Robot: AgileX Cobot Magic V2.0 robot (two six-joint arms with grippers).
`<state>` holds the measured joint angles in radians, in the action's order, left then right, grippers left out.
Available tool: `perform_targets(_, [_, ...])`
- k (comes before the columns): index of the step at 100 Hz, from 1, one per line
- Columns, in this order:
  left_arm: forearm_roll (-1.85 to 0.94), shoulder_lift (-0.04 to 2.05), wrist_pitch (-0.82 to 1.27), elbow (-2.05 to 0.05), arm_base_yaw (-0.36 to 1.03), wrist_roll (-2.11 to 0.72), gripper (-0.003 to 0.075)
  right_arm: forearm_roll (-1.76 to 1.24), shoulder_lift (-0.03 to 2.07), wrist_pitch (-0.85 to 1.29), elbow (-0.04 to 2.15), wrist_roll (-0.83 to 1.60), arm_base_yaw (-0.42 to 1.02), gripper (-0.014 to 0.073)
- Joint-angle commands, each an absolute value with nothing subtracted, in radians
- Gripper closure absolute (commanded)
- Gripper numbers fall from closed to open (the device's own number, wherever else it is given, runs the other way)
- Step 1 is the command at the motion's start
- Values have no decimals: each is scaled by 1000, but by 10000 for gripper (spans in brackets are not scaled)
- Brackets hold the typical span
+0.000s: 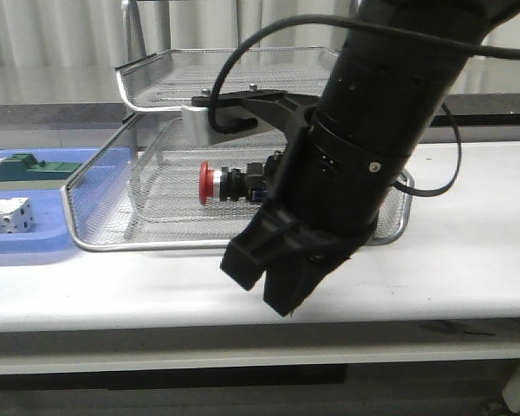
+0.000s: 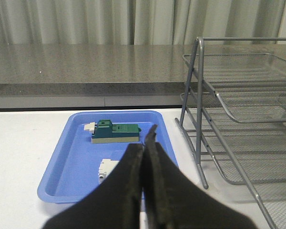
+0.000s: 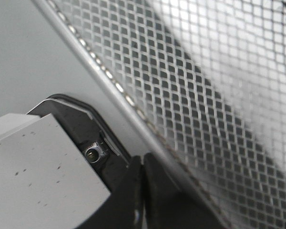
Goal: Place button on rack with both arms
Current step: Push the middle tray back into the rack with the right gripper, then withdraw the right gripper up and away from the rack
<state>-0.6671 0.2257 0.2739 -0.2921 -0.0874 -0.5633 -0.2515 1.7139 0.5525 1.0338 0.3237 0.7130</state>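
Note:
The button [image 1: 230,183] lies on its side on the lowest tier of the rack [image 1: 156,245], red head to the left; my right arm hides its rear end. My right gripper [image 1: 267,290] hangs in front of the rack's front rim, above the table, shut and holding nothing. The right wrist view shows its fingertips [image 3: 143,167] just outside the rack's rim. My left gripper [image 2: 148,140] is shut and empty, and does not show in the front view. It is back from the near edge of a blue tray, left of the rack [image 2: 238,119].
The blue tray [image 1: 35,247] [image 2: 76,157] sits left of the rack and holds a green block [image 1: 26,169] [image 2: 115,131] and white blocks [image 1: 4,217] [image 2: 107,168]. A grey counter runs behind the table. The bulky right arm [image 1: 373,130] blocks much of the rack's right side.

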Motion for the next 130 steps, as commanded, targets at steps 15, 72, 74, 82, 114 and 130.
perform_targets(15, [-688, 235, 207, -319, -91, -559, 741, -172, 1754, 448, 1179, 334, 630, 655])
perform_targets(72, [-688, 235, 207, -319, -91, -559, 741, -124, 1905, 450, 1427, 334, 474, 655])
perform_targets(74, [-688, 235, 207, -319, -91, -559, 741, -124, 1904, 454, 1428, 334, 474, 655])
perform_targets(82, [-688, 235, 207, -319, -91, -559, 741, -125, 1901, 486, 1429, 333, 475, 655])
perform_targets(114, [-688, 235, 207, -319, -91, -559, 741, -179, 1782, 611, 1429, 300, 483, 655])
perform_targets(130, [-688, 235, 207, -319, -91, -559, 741, -153, 1686, 660, 1423, 267, 462, 655])
